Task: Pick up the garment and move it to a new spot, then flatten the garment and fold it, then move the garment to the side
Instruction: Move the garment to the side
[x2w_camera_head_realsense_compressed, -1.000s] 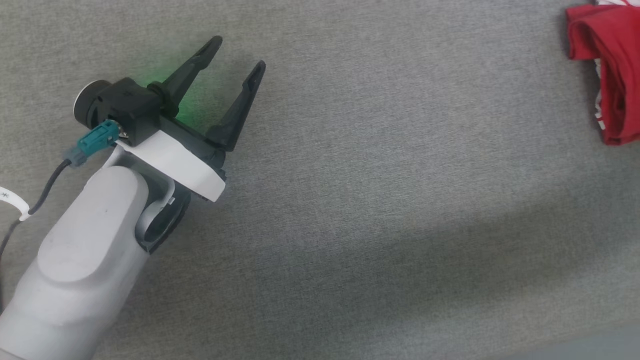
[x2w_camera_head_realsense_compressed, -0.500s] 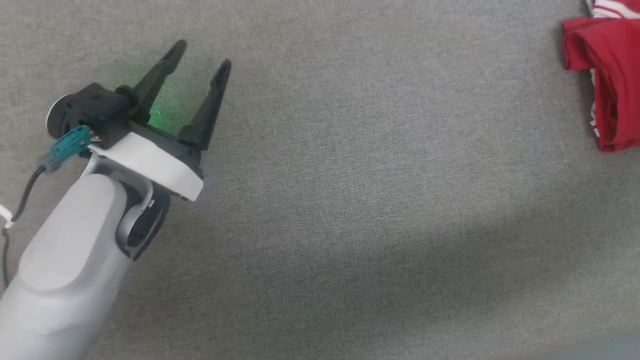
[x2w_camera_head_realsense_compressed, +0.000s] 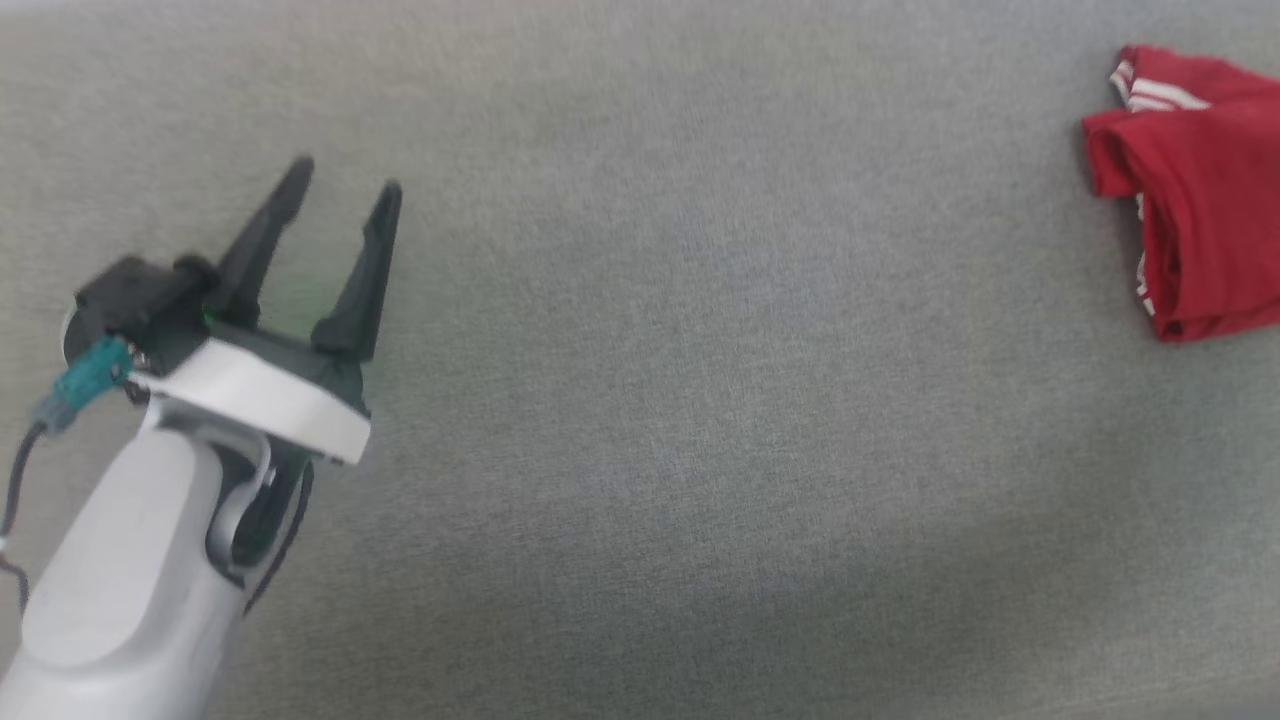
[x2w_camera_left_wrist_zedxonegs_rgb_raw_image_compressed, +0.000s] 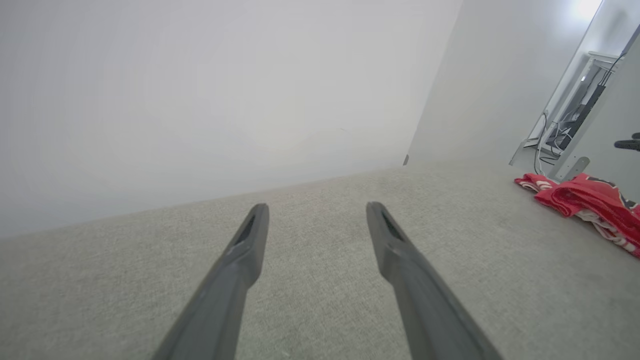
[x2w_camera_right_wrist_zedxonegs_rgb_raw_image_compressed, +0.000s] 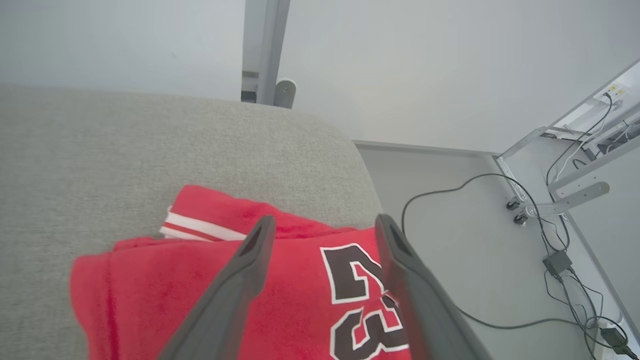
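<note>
Spread wide with nothing held at the left gripper (x2w_camera_head_realsense_compressed: 345, 178) above the grey surface (x2w_camera_head_realsense_compressed: 700, 400), and equally wide at the right gripper (x2w_camera_right_wrist_zedxonegs_rgb_raw_image_compressed: 324, 220), empty over the folded red garment (x2w_camera_right_wrist_zedxonegs_rgb_raw_image_compressed: 150, 285).

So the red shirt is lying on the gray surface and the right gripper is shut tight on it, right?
Not quite. The right gripper is open, its two fingers spread apart over the red shirt, as the right wrist view shows. The shirt does lie on the gray surface.
</note>
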